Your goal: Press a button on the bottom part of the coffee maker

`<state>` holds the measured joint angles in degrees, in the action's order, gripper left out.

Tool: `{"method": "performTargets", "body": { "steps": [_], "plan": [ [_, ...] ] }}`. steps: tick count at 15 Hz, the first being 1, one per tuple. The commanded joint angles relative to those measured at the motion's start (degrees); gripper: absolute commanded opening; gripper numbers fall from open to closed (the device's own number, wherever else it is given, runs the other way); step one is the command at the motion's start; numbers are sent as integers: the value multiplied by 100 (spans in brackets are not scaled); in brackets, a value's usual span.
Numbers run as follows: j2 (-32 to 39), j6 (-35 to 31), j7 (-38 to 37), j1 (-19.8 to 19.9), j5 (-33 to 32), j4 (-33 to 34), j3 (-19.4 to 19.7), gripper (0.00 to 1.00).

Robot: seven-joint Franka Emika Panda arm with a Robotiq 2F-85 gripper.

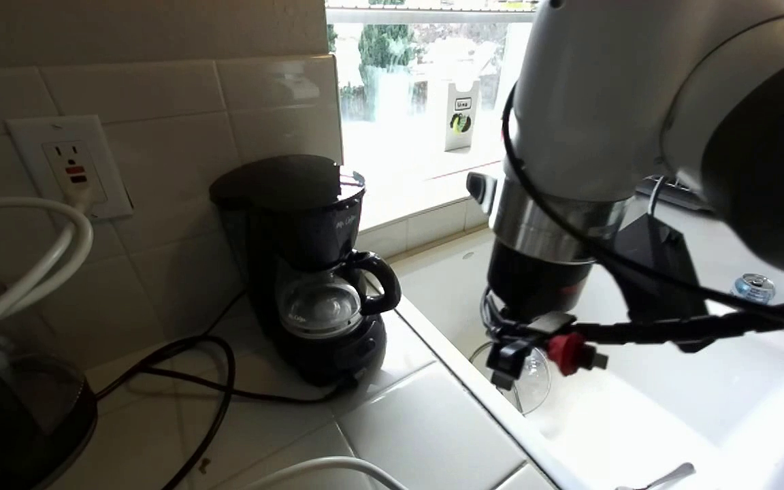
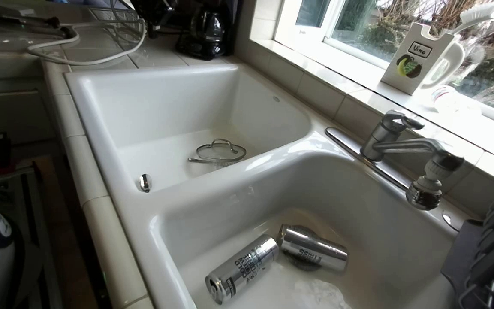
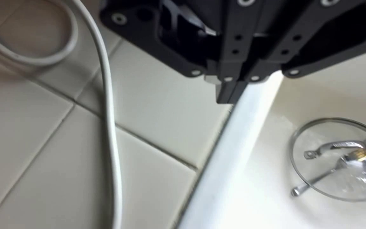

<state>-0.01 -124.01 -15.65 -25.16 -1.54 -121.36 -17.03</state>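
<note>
Coffee maker (image 1: 302, 262) apart from gripper (image 3: 231, 93)

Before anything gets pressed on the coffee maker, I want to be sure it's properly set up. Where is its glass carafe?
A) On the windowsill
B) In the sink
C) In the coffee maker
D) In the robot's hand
C: in an exterior view the glass carafe sits in the coffee maker, beneath its boxy upper body.
</note>
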Motion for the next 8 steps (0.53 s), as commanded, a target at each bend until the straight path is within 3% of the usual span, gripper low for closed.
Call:
{"method": "performTargets", "body": {
  "steps": [1,4,8],
  "plan": [
    [-1237,650,1432,241,710,-953,-51,32],
    [-2247,1251,2521,307,810,-1476,180,56],
    [-3319,2135,3010,331,634,-1679,475,84]
  ]
}}
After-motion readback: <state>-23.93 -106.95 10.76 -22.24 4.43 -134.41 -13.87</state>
